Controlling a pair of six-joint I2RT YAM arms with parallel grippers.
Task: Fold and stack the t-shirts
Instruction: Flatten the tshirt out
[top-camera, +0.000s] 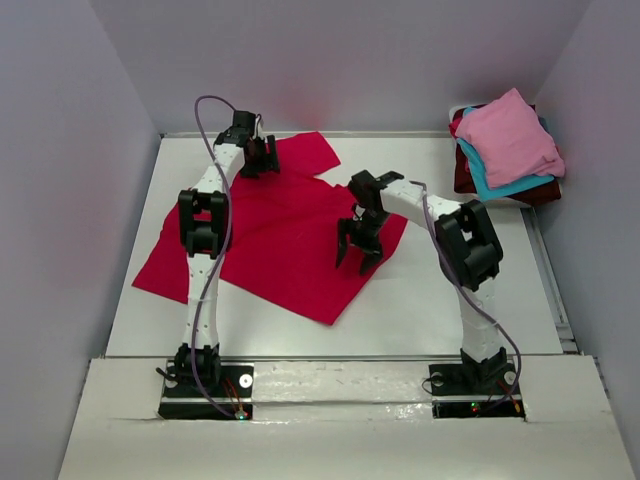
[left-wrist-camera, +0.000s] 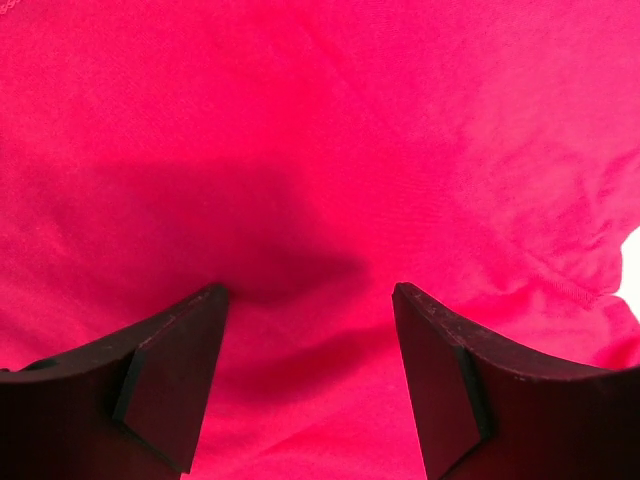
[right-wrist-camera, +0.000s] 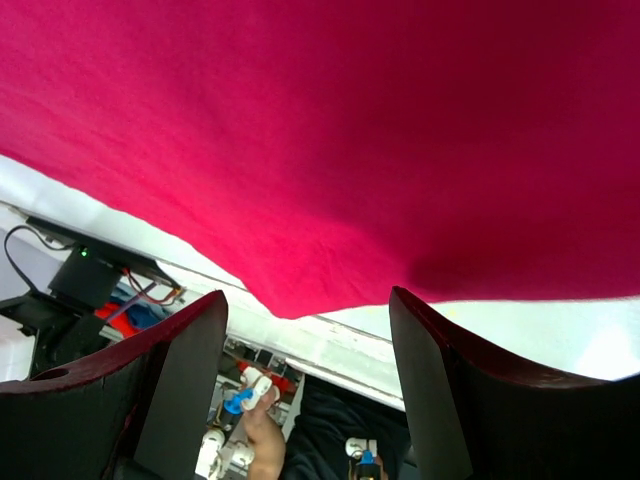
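Red shirt (top-camera: 290, 240), spread on tabletop (top-camera: 450, 300). Left pincer (top-camera: 258, 158), right pincer (top-camera: 352, 262): both spread, empty. Best pinch one layer at matching edges.

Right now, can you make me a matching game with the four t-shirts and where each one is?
Things:
1. red t-shirt
2. pink t-shirt
3. teal t-shirt
4. maroon t-shirt

Places:
A. lowest of the three piled shirts
B. spread out alone on the table
C. topmost of the three piled shirts
D. between the other two piled shirts

Pairs: 1-B, 2-C, 3-D, 4-A
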